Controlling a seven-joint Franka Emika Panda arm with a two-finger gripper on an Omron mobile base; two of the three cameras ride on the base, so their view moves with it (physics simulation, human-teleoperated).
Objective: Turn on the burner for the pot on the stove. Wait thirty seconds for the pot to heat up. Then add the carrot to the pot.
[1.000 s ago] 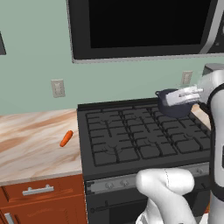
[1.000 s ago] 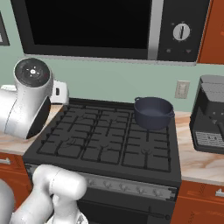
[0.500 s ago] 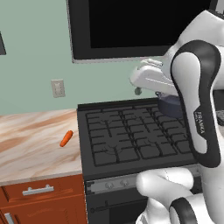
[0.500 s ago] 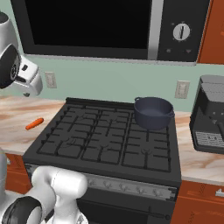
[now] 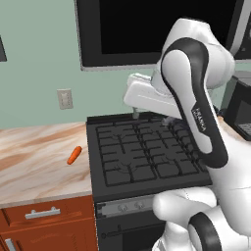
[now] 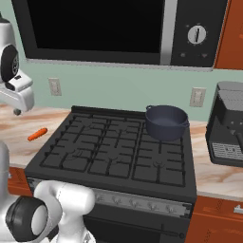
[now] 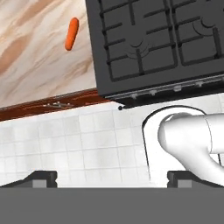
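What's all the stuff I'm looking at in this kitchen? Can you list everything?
Squat dark blue-grey pot: one, on the stove's back right burner.
Wide black gas stove: one, black grates, grey knob strip in front, between the counters.
Small tapered orange carrot: one, lying on the counter left of the stove.
Marbled beige counter: both sides of the stove.
Black microwave: one, above the stove.
Black appliance with grey top: one, on the right counter.
Wall outlets: two, pale, on the green wall.
Reddish-brown cabinets: under the counters.
White robot arm's gripper: one, open, high above the stove's front left.
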